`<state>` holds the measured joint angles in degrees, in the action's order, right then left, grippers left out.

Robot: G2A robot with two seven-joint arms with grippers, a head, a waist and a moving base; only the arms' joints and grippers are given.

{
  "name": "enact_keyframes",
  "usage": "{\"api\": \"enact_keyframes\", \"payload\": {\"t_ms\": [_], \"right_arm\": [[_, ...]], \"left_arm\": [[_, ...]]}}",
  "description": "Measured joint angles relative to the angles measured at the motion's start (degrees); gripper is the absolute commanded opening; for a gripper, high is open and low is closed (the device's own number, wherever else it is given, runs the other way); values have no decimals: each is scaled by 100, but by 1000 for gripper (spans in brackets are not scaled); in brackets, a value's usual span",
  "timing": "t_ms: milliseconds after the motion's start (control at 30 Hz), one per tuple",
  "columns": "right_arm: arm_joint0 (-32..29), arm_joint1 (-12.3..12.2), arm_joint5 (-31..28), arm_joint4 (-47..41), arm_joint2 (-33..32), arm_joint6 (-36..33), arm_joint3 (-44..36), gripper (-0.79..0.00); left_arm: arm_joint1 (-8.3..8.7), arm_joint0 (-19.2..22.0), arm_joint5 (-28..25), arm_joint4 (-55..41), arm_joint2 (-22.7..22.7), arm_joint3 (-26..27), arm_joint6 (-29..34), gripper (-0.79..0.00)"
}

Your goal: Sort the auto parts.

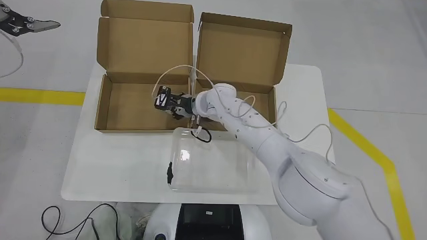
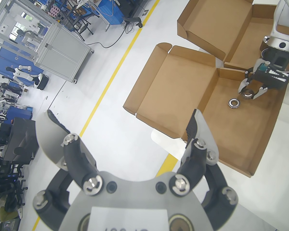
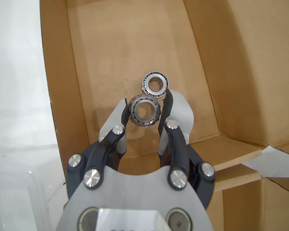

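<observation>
**Ana:** What is the right gripper [image 3: 147, 100] doing?

**Ben:** It pinches a metal ring [image 3: 144, 112] by its outer sides, one finger on each side. It hangs low inside the brown box [image 3: 125, 37]. It is closer to the wall next to the second box [image 1: 243, 53] than to the wall on the other side.

**Ana:** Is the ring down on the box floor?

**Ben:** I think it is just above it, but I cannot be sure.

**Ana:** How should it put the ring down?

**Ben:** Slowly. I would go down until the ring sits on the cardboard, then spread the fingers only a little. The hole points up, so it should land flat and not roll.

**Ana:** Anything to watch for?

**Ben:** Yes. Another ring [image 3: 154, 84] lies flat just beside it, and one fingertip is very near that one. Set it down a bit to the side, so they do not bump.

**Ana:** What does the ring look like?

**Ben:** It is silver and shiny, with a big round hole in the middle. Small rollers sit in a row all around its side. It looks hard and heavy, so a drop could dent the cardboard.

**Ana:** And the left gripper [image 2: 122, 120]?

**Ben:** Its fingers are spread wide with nothing between them. It hangs out past the left edge of the table [image 1: 87, 167], over the floor.
</observation>
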<state>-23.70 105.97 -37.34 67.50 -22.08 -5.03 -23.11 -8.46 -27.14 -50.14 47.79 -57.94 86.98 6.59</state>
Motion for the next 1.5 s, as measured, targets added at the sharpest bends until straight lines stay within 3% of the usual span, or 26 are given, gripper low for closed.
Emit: {"api": "enact_keyframes", "payload": {"t_ms": [367, 600, 833, 900, 1000, 1100, 1267, 1500], "right_arm": [[63, 46, -46, 251, -56, 852, 141, -468], [-85, -133, -80, 579, -123, 1791, -88, -456], [-224, -389, -2, 845, -295, 2032, -696, -425], [-285, -491, 13, 905, -386, 1990, -940, -394], [-404, -663, 31, 971, -562, 1860, -1341, -157], [-588, -872, 54, 1041, -799, 1673, -1811, -22], [-1045, -1271, 51, 1210, -1313, 1276, -2721, 0], [-2134, -1902, -150, 1532, -2376, 468, -4527, 0]], "left_arm": [[0, 0, 0, 0, 0, 0, 0, 0], [0, 0, 0, 0, 0, 0, 0, 0], [0, 0, 0, 0, 0, 0, 0, 0], [0, 0, 0, 0, 0, 0, 0, 0], [0, 0, 0, 0, 0, 0, 0, 0], [0, 0, 0, 0, 0, 0, 0, 0], [0, 0, 0, 0, 0, 0, 0, 0], [0, 0, 0, 0, 0, 0, 0, 0]]}}
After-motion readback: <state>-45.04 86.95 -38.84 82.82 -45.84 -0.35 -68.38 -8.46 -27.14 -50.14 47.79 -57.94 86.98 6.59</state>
